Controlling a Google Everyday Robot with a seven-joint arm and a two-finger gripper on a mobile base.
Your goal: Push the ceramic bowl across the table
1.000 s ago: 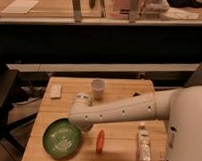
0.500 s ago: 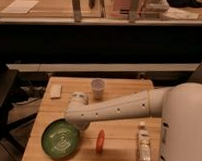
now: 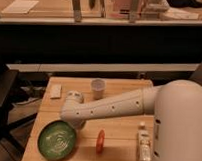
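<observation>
Starting at the far left, a dark piece of furniture (image 3: pixel 2 104) is seen beside the table (image 3: pixel 123 132), well left of the gripper. The ceramic bowl (image 3: pixel 57 140) is found on the table's near left corner, green and glossy with pale swirls inside, lying just left of and slightly nearer than the gripper. Behind it, a small pale flat block (image 3: pixel 55 91) is laid near the far left edge, left of and beyond the gripper.

The gripper (image 3: pixel 78 122) is tucked under the rounded end of the white arm (image 3: pixel 113 106), right at the bowl's upper right rim; contact cannot be confirmed, and whether the gripper is released or clenched cannot be told, since it is hidden by the arm.

To the right and beyond the gripper, a small pale cup (image 3: pixel 97 88) is set upright near the far edge, apart from the arm. A red-orange object (image 3: pixel 100 141) is laid to the gripper's right, towards the near edge. Further right, a pale bottle (image 3: pixel 144 145) is laid on its side, close to the robot's large white body (image 3: pixel 182 128).

The tabletop is made of light wooden planks. Behind it, a dark wall is seen, topped by a pale counter (image 3: pixel 57 8).
</observation>
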